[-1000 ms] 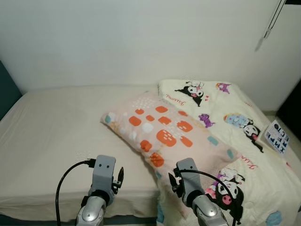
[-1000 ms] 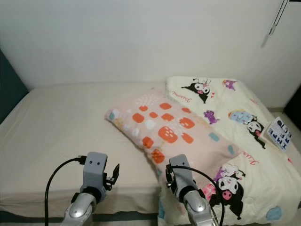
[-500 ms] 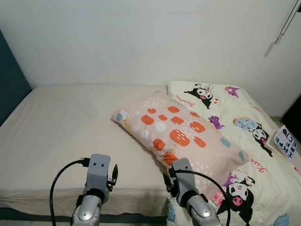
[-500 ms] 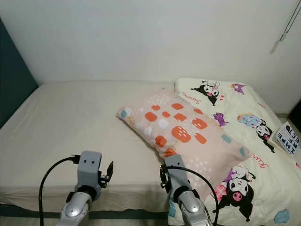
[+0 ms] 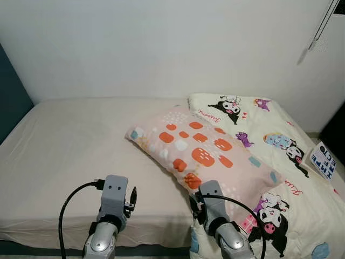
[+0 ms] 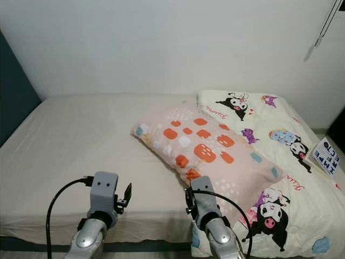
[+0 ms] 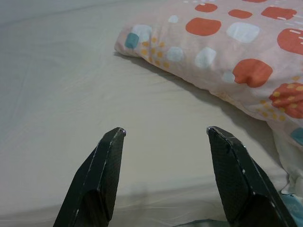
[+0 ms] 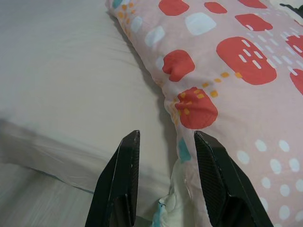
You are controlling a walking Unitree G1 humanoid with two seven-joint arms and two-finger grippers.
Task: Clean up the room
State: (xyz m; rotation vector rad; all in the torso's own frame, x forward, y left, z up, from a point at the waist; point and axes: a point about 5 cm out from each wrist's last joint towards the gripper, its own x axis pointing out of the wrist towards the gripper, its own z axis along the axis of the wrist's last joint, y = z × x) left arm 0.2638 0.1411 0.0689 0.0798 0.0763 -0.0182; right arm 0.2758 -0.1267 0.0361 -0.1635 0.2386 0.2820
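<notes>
Left eye view: pink spotted pillow [image 5: 202, 156] lying slantwise on the beige bed [image 5: 70, 151], partly over the cartoon-print quilt [image 5: 280, 162]. My left gripper [image 7: 163, 135], fingers spread and empty, over bare sheet. My right gripper [image 8: 165, 142], fingers parted, empty, at the pillow's near edge.

I see a plain white wall [image 5: 161, 43] behind the bed [image 5: 70, 145], whose beige sheet is lit evenly and softly. A dark teal panel [image 5: 11, 91] stands at the bed's left end, and a thin cord [image 5: 318, 27] hangs by the right corner.
</notes>
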